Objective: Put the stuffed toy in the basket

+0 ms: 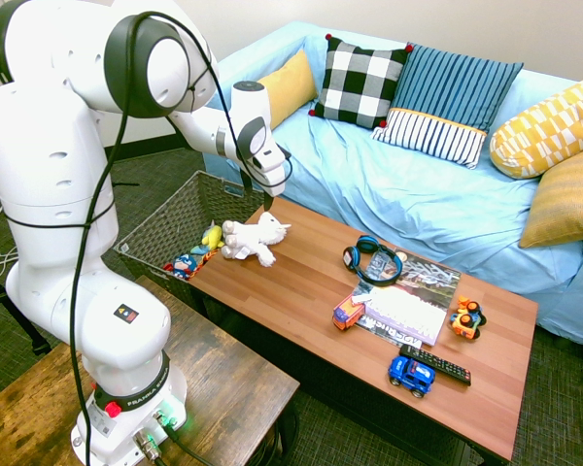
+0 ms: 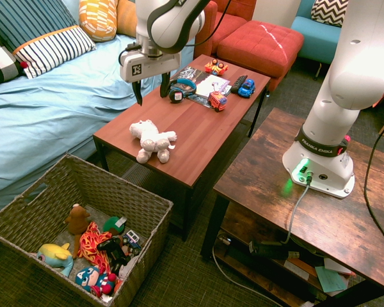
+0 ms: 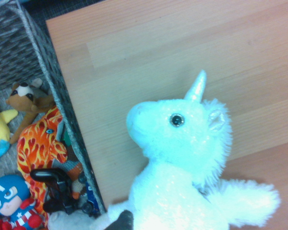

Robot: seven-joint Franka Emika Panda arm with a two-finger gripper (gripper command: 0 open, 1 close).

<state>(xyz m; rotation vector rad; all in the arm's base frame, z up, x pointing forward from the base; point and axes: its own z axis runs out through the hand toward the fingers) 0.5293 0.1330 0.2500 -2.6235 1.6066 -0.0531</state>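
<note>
The stuffed toy (image 1: 255,238) is a white fluffy unicorn lying on the wooden coffee table (image 1: 301,291) near its basket-side end. It also shows as the stuffed toy (image 2: 152,141) from the other side and fills the wrist view as the stuffed toy (image 3: 187,158). My gripper (image 2: 150,93) hangs open a short way above it, fingers pointing down and touching nothing; the first exterior view shows the gripper (image 1: 265,199) just above the toy's head. The woven grey basket (image 2: 115,176) stands on the floor beside that table end, its wall (image 3: 19,43) next to the table edge.
Several small toys lie inside the basket (image 1: 170,218). Headphones (image 1: 373,260), toy cars (image 1: 411,374), a remote (image 1: 437,364) and a magazine (image 1: 408,301) occupy the table's far half. A blue sofa (image 1: 418,194) runs along the table's far side.
</note>
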